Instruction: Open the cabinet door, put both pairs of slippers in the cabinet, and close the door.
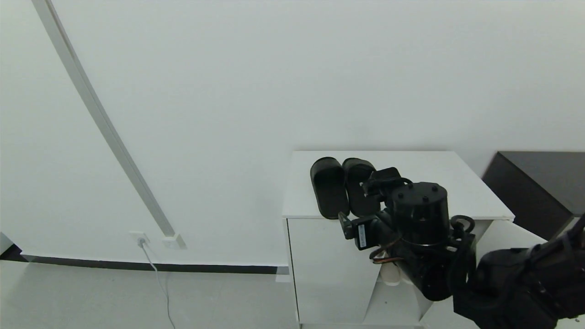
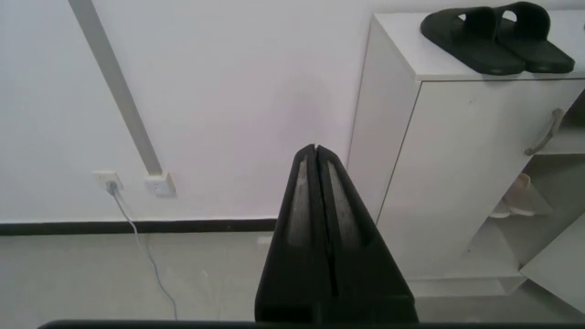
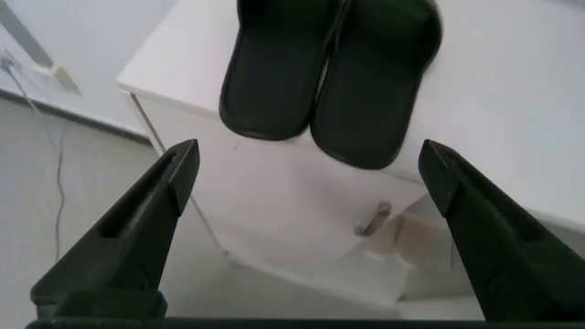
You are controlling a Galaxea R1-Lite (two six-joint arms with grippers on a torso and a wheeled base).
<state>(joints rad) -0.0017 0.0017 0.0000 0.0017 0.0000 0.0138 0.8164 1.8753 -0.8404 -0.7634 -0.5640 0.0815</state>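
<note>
A plain white wall [image 1: 320,68] is faced, crossed by a slanted conduit strip [image 1: 105,119] that ends near a wall socket [image 1: 139,238], from which a cable [image 1: 157,278] is hung to the grey floor [image 1: 91,297]. A white cabinet [image 1: 434,183] is set against this wall, with a dark piece of furniture [image 1: 539,183] just beside it on the robot's right.

The black slippers [image 1: 343,187] are laid side by side on the cabinet top, their near ends slightly overhanging the front edge. The door [image 1: 333,269] on the robot's left is shut and its handle [image 2: 544,132] is untouched. The compartment beside it is open, and what appears to be a pale pair [image 2: 521,194] is seen on a shelf inside.

The right gripper [image 3: 309,155] is held just in front of the black slippers, its fingers spread wide with nothing between them. The left gripper [image 2: 315,155] is kept well apart from the cabinet, on the robot's left, its fingers pressed together on nothing.

Several risks can be judged from here. If the approach is made too low, the overhanging ends could be nudged and the pair knocked to the floor. If the fingers are closed off-centre, only one slipper may be pinched and the other left behind or dropped. The open compartment's edge could also be struck as the load is lowered
</note>
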